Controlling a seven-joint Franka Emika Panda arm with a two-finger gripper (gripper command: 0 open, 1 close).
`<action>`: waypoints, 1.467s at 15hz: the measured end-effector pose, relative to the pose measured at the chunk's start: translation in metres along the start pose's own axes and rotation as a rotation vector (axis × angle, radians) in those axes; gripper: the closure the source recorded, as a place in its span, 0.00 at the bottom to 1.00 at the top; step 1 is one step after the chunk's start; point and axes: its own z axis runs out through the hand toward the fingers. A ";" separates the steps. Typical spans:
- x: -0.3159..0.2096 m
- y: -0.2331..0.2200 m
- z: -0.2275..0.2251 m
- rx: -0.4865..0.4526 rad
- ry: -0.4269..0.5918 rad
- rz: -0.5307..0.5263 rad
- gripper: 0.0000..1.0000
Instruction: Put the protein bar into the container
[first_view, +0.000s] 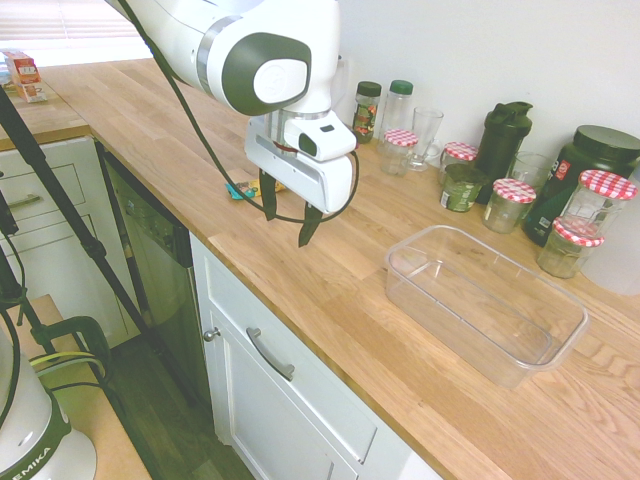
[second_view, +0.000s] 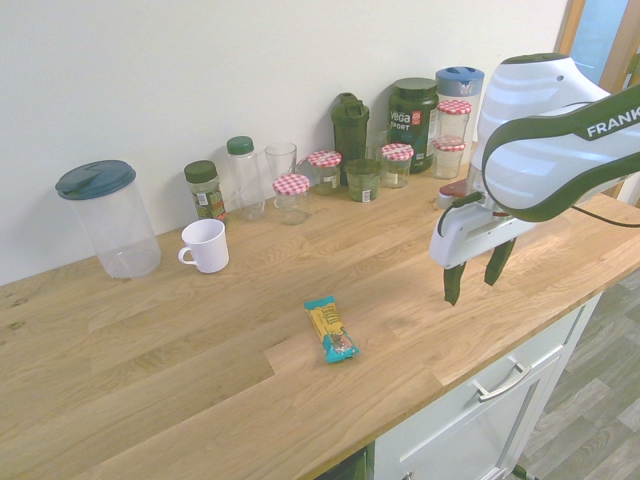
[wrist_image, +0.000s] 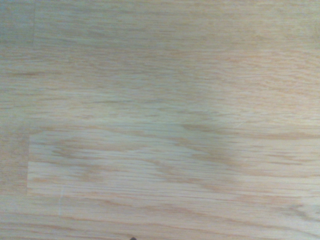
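While your gripper (second_view: 478, 284) hangs above the wood-grained counter (second_view: 200, 350) with its two dark, tapered fingers spread wide and nothing between them, you have the flat, oblong protein bar (second_view: 331, 329), wrapped in yellow with teal ends, lying near the counter's front edge. On the same surface, you see the container (first_view: 485, 305), a clear plastic rectangular tub with rounded corners and a raised rim, positioned mid-counter, with glass jars (first_view: 509, 205) under checked lids behind it.
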 end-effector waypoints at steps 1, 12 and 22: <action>0.000 0.000 0.000 -0.002 0.001 0.002 0.00; -0.104 -0.130 -0.066 0.015 0.144 0.006 0.00; -0.116 -0.224 -0.023 0.005 0.093 0.316 0.00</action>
